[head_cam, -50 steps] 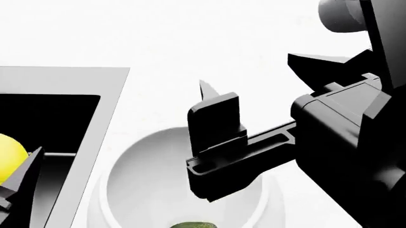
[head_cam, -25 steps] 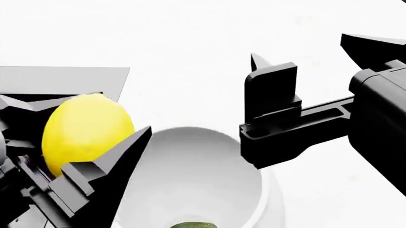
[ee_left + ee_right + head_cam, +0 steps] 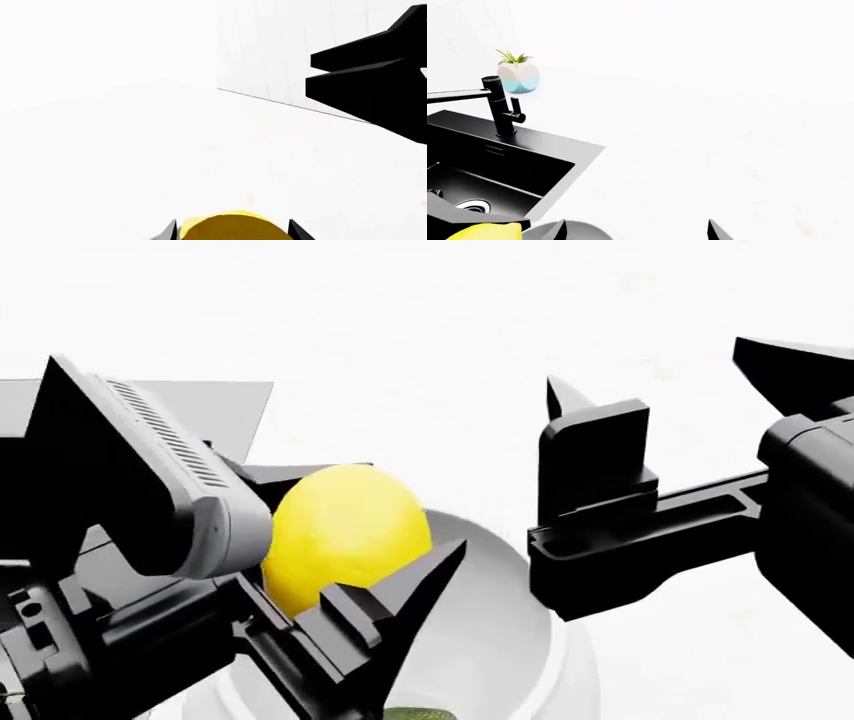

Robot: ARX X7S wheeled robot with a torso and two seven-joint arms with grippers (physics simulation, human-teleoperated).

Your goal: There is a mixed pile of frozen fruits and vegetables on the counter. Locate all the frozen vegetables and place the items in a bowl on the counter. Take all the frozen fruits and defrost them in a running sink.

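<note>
My left gripper [image 3: 287, 480] is shut on the smooth yellow oval [image 3: 350, 530] and holds it in the air over the left rim of the white bowl [image 3: 527, 585]. The oval also shows between the fingertips in the left wrist view [image 3: 230, 227]. The dark green lump [image 3: 420, 712] lies in the bowl at the frame's bottom edge. My right gripper [image 3: 654, 375] is open and empty, just right of the bowl. In the right wrist view, the sink [image 3: 494, 165], the yellow oval [image 3: 484, 232] and the bowl's edge [image 3: 584, 234] show. The pink fruits are out of view.
The sink's grey rim [image 3: 227, 400] lies left of the bowl. A tall black faucet [image 3: 500, 107] and chrome drain [image 3: 474, 205] belong to the sink. A small teal and white planter [image 3: 517, 77] stands behind the faucet. The white counter [image 3: 707, 125] spreads to the right.
My left gripper has carried the yellow oval up out of the sink and rightwards, to over the bowl's left rim. My right gripper has moved right, off the bowl.
</note>
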